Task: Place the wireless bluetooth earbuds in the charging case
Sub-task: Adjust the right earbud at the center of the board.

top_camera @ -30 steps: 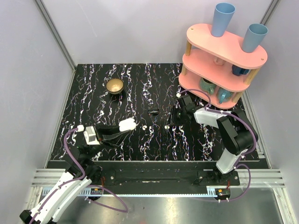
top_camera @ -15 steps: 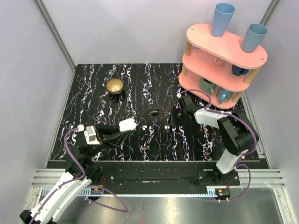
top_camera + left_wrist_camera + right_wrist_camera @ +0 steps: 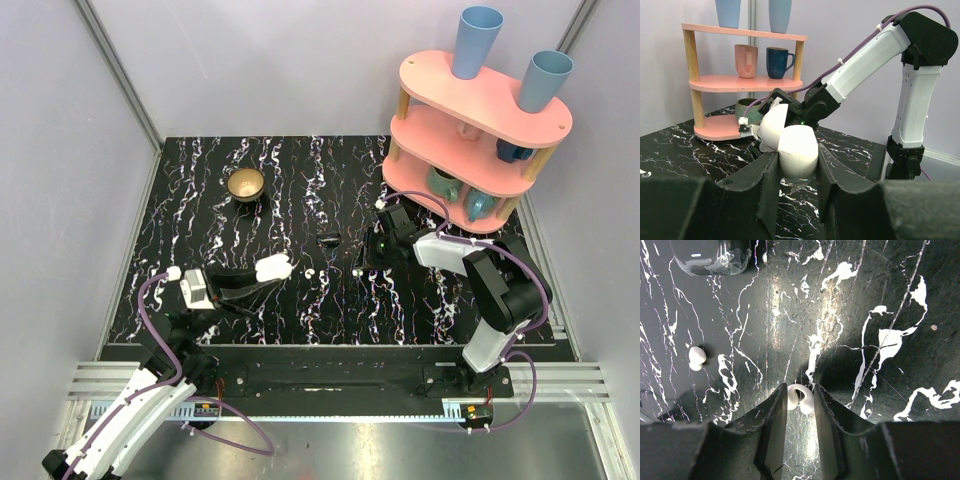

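1. Left tool (image 3: 262,276): its fingers (image 3: 771,175) are pressed against both flanks of the charging case (image 3: 797,150). We see the case held at the left-centre of the worktop (image 3: 300,190), with its lid (image 3: 771,131) standing raised behind the body.
2. Brass bowl (image 3: 245,184): it stands well behind the case, toward the rear of the worktop.
3. First earbud (image 3: 311,272): it lies bare on the worktop just right of the case, and neither tool touches it.
4. Black block (image 3: 327,239): it sits a little behind the first earbud.
5. Second earbud (image 3: 800,397): it lies on the worktop near the centre, between the fingertips of the right tool (image 3: 799,396).
6. Right tool: its fingers stand a narrow gap apart, one on each side of the second earbud, which fills that gap. We cannot tell whether they pinch it or merely flank it.
7. Pink shelf (image 3: 480,110): it stands at the right rear, carrying cups and mugs.
8. Change: since one second earlier, the right tool has edged slightly leftward. The left tool, the case and both earbuds lie where they were.
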Controlling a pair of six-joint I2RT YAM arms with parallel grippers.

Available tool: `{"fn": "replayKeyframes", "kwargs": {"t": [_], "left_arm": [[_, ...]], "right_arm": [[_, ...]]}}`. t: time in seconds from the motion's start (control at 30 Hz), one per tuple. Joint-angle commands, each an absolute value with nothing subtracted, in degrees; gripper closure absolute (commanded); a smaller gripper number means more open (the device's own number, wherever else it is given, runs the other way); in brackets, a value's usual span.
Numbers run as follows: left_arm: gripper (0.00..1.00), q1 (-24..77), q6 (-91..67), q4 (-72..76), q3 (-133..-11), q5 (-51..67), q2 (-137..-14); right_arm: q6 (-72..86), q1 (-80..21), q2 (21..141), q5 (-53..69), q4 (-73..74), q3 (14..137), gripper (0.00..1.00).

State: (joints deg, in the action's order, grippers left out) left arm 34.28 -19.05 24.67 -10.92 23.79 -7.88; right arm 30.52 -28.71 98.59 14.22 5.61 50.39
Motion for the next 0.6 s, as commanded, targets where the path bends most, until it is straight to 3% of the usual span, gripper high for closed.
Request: {"fn": "replayKeyframes", "kwargs": {"t": [0.0, 0.57], "left_arm": [[1.00, 34.45, -19.42, 25.49, -13.62, 22.94, -7.56], [1.00, 34.37, -19.78, 24.44, -13.27, 23.11, -6.51]], "right_arm": [[30.06, -29.62, 100.81, 9.49, 9.23, 49.66, 0.65], [29.79, -32.87, 99.23, 2.81, 11.95, 47.73, 0.64]]}}
